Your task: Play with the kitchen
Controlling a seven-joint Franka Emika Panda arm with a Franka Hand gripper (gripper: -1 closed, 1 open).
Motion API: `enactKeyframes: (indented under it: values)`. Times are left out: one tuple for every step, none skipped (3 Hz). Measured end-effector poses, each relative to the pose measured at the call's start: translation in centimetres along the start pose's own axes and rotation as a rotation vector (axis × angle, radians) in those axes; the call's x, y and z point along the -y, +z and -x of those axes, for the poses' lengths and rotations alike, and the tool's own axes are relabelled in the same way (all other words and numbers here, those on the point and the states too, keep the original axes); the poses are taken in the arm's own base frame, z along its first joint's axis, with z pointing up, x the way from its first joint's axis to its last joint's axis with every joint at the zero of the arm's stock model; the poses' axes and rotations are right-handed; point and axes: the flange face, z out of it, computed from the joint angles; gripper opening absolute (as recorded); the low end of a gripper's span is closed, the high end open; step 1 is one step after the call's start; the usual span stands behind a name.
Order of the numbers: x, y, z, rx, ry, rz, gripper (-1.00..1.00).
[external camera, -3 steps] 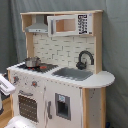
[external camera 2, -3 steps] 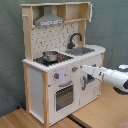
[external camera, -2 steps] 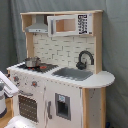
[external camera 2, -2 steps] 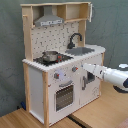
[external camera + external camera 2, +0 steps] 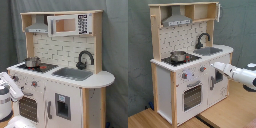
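The white and light-wood toy kitchen (image 5: 65,95) (image 5: 165,85) stands upright in both exterior views. A metal pot (image 5: 32,62) (image 5: 178,56) sits on the stove, and a black faucet (image 5: 84,58) (image 5: 203,39) arches over the grey sink (image 5: 73,74) (image 5: 210,50). The oven door (image 5: 28,108) (image 5: 192,95) is closed below the knobs (image 5: 185,76). My gripper (image 5: 215,66) reaches in from the second exterior view's right, close to the front panel beside the right knob (image 5: 202,69). In the first exterior view only part of the white arm (image 5: 10,89) shows at the left edge.
A range hood (image 5: 39,25) (image 5: 178,21) and a microwave cabinet (image 5: 75,24) top the kitchen. It stands on a wooden table (image 5: 143,120) in front of a grey curtain (image 5: 117,60). A small cupboard door (image 5: 62,106) with a dark window lies below the sink.
The arm has sunk a little in the second exterior view; the gripper stays by the kitchen's front panel. Nothing on the kitchen has moved.
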Motion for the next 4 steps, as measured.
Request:
enactKeyframes:
  values:
    - [0.7,0.5,1.3,-0.020,0.067,-0.010,1.00]
    - [1.1,1.5,2.0,-0.045,0.133,-0.017,1.00]
    - [1.7,2.8,2.4,-0.066,0.188,-0.027,1.00]
    - [2.4,4.0,2.9,-0.085,0.232,-0.038,1.00]
